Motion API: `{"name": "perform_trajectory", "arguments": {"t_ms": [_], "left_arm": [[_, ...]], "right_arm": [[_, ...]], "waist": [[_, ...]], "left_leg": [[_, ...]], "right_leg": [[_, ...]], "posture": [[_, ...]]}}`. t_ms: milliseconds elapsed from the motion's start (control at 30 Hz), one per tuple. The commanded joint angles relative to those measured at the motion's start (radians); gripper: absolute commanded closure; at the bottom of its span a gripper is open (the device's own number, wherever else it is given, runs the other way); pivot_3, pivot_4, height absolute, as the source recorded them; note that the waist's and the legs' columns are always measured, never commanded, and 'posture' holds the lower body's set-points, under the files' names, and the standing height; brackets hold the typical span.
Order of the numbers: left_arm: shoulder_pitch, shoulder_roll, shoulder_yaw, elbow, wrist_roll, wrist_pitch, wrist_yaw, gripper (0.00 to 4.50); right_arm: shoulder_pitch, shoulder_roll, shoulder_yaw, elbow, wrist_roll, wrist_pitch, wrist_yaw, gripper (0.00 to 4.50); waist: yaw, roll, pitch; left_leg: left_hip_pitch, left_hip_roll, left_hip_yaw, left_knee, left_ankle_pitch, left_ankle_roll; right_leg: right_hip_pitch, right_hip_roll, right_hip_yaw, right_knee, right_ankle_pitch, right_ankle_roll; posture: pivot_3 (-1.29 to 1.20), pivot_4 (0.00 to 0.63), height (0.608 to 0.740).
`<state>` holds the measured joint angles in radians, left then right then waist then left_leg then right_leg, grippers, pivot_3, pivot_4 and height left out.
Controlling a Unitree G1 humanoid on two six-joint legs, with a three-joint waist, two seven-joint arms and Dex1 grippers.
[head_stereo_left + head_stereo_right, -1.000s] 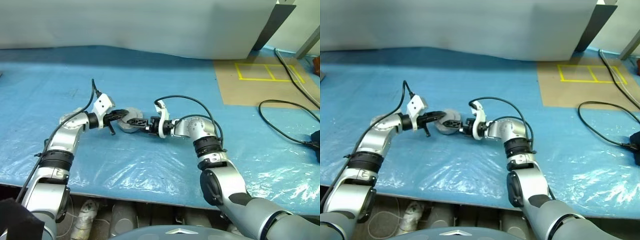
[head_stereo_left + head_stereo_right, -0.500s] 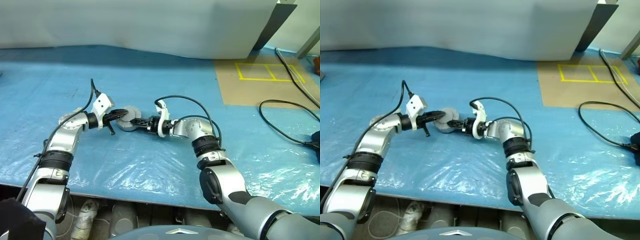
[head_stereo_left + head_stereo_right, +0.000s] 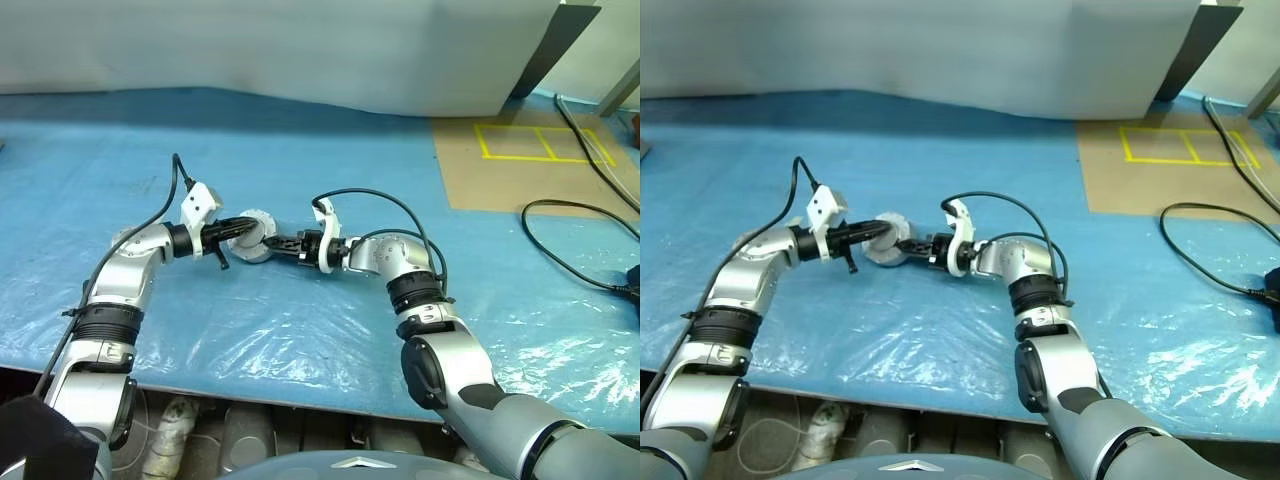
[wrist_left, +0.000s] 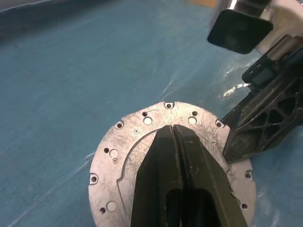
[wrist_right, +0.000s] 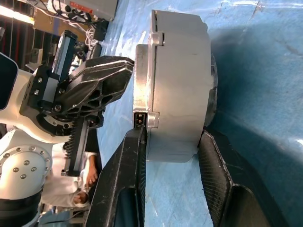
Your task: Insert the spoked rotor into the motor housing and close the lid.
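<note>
The motor housing (image 3: 250,243) is a short silver-grey can on the blue sheet between my two grippers, with the lid (image 4: 124,156) down on it, plain drilled face outward. My right gripper (image 5: 173,135) is shut on the housing, one finger on the lid face and the other on the base. My left gripper (image 4: 173,131) is shut, its tips pressed against the lid's outer face. The spoked rotor is hidden.
The blue plastic sheet (image 3: 300,320) covers the table, whose front edge runs close to me. A brown board with yellow tape squares (image 3: 520,160) lies at the far right, with black cables (image 3: 575,245) beside it. A white wall (image 3: 300,50) closes the back.
My right gripper's fingers, open around the housing a second ago, have closed onto it. My left gripper stays shut against the lid, its wrist rolled slightly.
</note>
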<state>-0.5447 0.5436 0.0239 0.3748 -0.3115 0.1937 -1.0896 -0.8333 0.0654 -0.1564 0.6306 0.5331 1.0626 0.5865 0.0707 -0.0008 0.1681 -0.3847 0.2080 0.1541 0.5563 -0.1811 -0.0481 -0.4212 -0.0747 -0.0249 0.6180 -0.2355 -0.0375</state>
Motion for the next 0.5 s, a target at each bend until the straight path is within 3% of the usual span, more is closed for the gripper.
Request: {"name": "perform_trajectory", "arguments": {"t_ms": [33, 267, 467, 500], "left_arm": [[-0.024, 0.035, 0.096, -0.113, -0.138, 0.128, -0.024, 4.50], [-0.013, 0.057, 0.127, -0.144, -0.194, 0.252, -0.007, 4.50], [0.012, 0.012, 0.137, -0.195, -0.277, 0.380, 0.001, 4.50], [0.008, 0.001, 0.153, -0.193, -0.308, 0.411, 0.004, 4.31]], "right_arm": [[0.022, -0.017, -0.055, -0.085, 0.088, 0.076, 0.023, 3.30], [0.064, -0.072, -0.233, -0.209, 0.266, 0.247, 0.011, 3.30], [0.140, -0.059, -0.352, -0.478, 0.456, 0.433, -0.060, 3.30], [0.149, -0.053, -0.370, -0.511, 0.480, 0.454, -0.082, 3.30]], "waist": [[0.001, 0.000, 0.000], [0.006, 0.000, 0.000], [0.010, -0.001, 0.000], [0.010, -0.001, 0.000]], "left_leg": [[-0.001, 0.000, 0.000, 0.000, 0.000, 0.000], [-0.002, 0.000, 0.000, 0.000, 0.000, 0.000], [-0.002, 0.000, -0.001, 0.000, 0.000, 0.000], [-0.002, 0.000, -0.001, 0.000, 0.000, 0.000]], "right_leg": [[-0.001, 0.000, 0.000, 0.000, 0.001, 0.001], [-0.001, 0.000, -0.001, 0.000, 0.001, 0.001], [-0.002, 0.000, -0.001, 0.000, 0.001, 0.001], [-0.002, 0.000, -0.001, 0.000, 0.001, 0.001]], "posture": [[0.00, 0.150, 0.740], [0.00, 0.150, 0.740], [0.00, 0.150, 0.740], [0.00, 0.150, 0.740]]}}
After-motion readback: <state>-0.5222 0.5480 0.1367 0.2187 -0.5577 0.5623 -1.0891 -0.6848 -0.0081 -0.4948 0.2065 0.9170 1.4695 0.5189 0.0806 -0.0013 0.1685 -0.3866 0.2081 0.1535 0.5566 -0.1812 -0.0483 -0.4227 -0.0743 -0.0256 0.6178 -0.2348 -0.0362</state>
